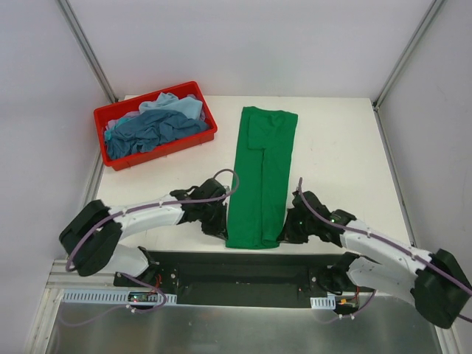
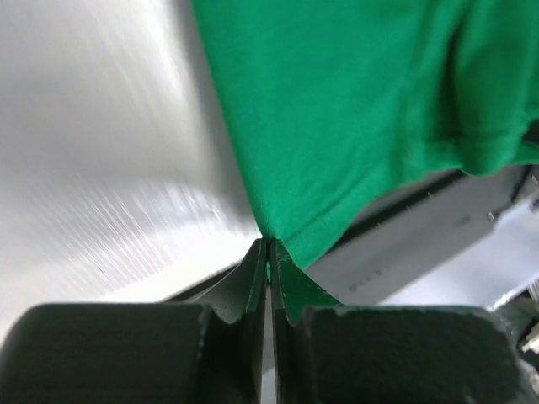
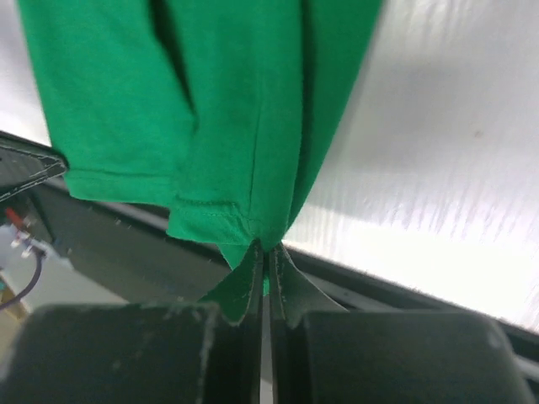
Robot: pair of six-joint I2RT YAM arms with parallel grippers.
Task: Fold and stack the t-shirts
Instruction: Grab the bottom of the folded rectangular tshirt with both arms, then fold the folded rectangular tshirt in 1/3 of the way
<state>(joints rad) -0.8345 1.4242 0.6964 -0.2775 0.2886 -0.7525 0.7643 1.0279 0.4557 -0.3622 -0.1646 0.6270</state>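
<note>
A green shirt (image 1: 262, 177) lies folded into a long strip on the counter (image 1: 332, 162), its hem at the near edge. The left jaws are pinched shut on the hem's left corner, and the right jaws on its right corner. A teal shirt (image 1: 151, 131) and a pale blue shirt (image 1: 177, 105) sit heaped in a red bin (image 1: 164, 150) at far left.

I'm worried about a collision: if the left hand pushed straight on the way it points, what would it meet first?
The green shirt, whose near corner the left hand pinches; pushing on would bunch it. Beyond, perhaps the right hand, though depth is unclear.
</note>
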